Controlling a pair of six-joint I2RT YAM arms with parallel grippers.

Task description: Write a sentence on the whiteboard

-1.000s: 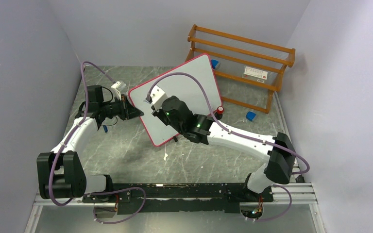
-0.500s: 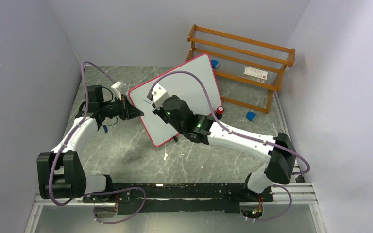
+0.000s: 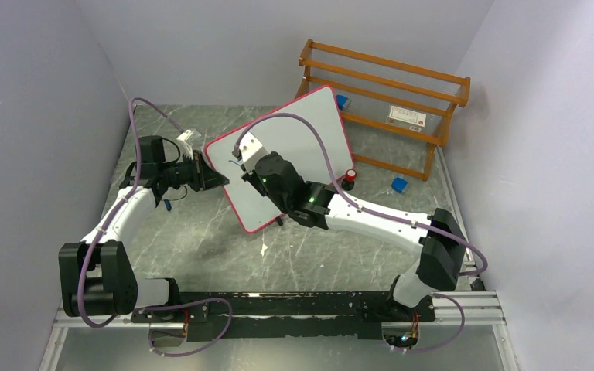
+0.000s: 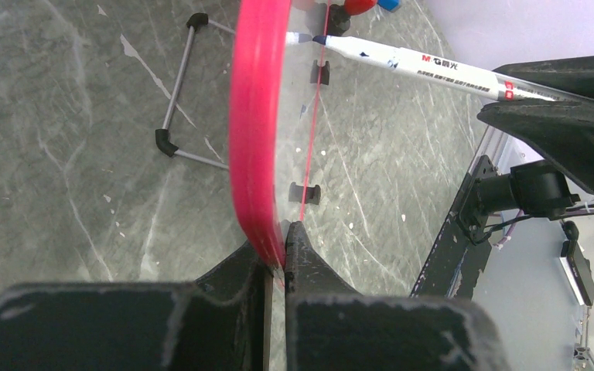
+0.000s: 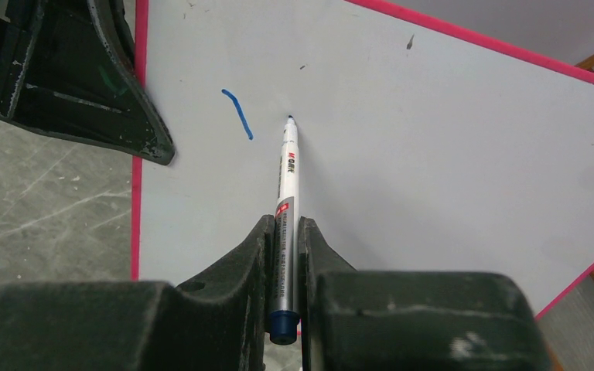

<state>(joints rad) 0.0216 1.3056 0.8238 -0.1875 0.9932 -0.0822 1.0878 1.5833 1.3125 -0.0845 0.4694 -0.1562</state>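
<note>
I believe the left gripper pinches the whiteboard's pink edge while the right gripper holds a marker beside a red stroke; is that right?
The stroke is blue, not red, as the right wrist view shows. The left gripper pinches the whiteboard at its pink edge, and the right gripper holds the marker.

Orange-brown wooden rack (image 3: 387, 77) is set on grey marbled table (image 3: 201, 239), white label (image 3: 406, 117) stuck to its rail. Blue block (image 3: 343, 101) is seen through the rails, second blue block (image 3: 400, 185) just in front, red-capped item (image 3: 350, 175) near its left end.
</note>
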